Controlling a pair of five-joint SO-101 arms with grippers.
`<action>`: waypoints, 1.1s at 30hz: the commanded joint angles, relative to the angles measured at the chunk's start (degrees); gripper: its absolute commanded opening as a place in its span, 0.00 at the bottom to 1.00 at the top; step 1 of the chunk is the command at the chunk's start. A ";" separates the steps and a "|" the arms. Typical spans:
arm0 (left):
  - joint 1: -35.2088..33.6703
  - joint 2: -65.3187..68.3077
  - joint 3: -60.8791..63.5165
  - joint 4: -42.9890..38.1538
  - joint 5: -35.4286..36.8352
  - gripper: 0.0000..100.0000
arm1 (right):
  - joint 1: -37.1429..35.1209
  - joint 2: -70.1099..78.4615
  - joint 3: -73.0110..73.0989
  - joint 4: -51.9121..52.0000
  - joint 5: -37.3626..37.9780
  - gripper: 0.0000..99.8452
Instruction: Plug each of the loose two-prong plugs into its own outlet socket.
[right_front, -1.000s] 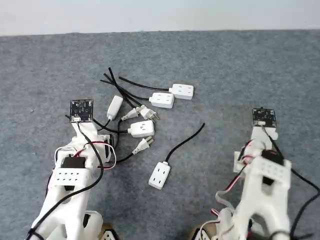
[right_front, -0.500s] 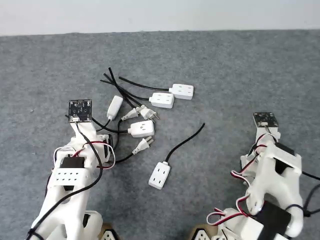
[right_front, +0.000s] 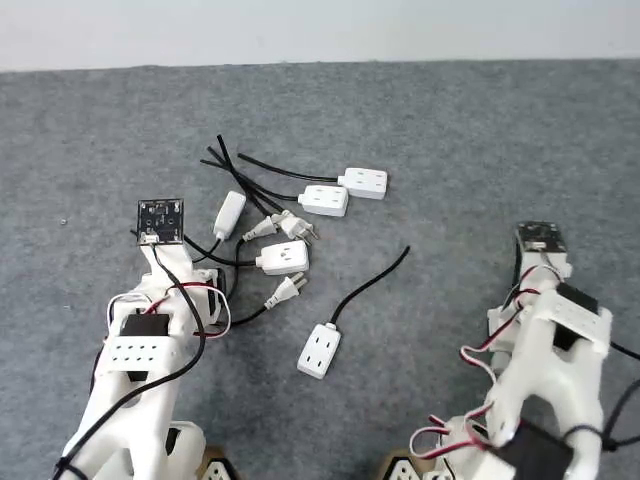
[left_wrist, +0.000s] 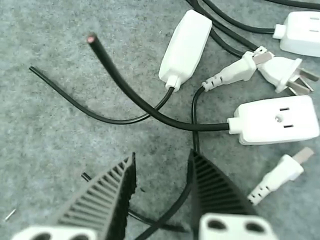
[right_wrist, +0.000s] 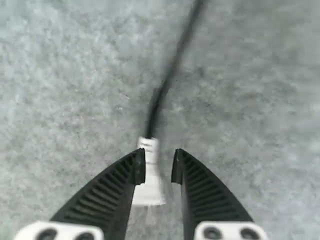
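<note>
Several white outlet sockets lie on the grey carpet: two at the back (right_front: 363, 181) (right_front: 324, 200), one in the middle (right_front: 282, 258) and one alone in front (right_front: 320, 350) on a black cable. Three loose two-prong plugs (right_front: 295, 228) (right_front: 260, 228) (right_front: 285, 290) lie among them. My left gripper (left_wrist: 161, 156) is open low over the carpet, a black cable (left_wrist: 192, 135) running between its fingers; a socket (left_wrist: 277, 120) and a plug (left_wrist: 277, 175) lie just beyond. My right gripper (right_wrist: 158, 160) is open by a narrow gap, and a white plug (right_wrist: 149, 187) on its cable shows through that gap.
A long white adapter (right_front: 229, 214) and tangled black cables (right_front: 240, 175) lie beside the left arm (right_front: 150, 330). The right arm (right_front: 545, 340) stands at the right, well apart from the lone socket. A pale wall edge (right_front: 320, 30) bounds the carpet at the back.
The right arm has swung to the right a little. The left arm, sockets and plugs have not moved.
</note>
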 joint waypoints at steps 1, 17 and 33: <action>-0.26 -0.88 -0.84 0.09 -0.62 0.16 | 0.84 -5.67 -1.76 3.12 -1.67 0.11; -0.26 -0.88 -0.84 0.09 -0.62 0.16 | -0.75 -6.55 7.03 -5.58 -1.93 0.04; -0.26 -0.88 -0.84 0.09 -0.62 0.16 | -2.42 -5.93 6.77 -7.60 -7.21 0.05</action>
